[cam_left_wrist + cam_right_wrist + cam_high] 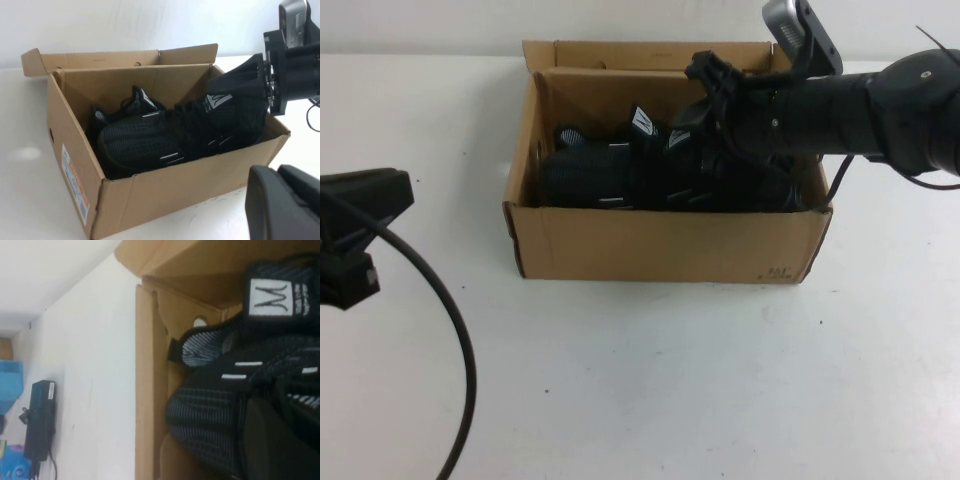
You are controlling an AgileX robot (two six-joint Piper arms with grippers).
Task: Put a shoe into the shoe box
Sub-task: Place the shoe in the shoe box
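The right gripper (720,115), upper right of the high view, reaches into the shoe box (660,245) over the shoe (610,175); its finger state can't be told. The left gripper (360,215) sits at the left edge, its fingers shut.

White table (650,380), pale wall (125,25) behind, soft even light

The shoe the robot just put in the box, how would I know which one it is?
Find the brown shoe box mid-table, away from the left gripper parked at the table's left. Two black sneakers lie inside. It is the shoe nearer the box front, with the right gripper over it; the other shoe sits behind by the back wall.
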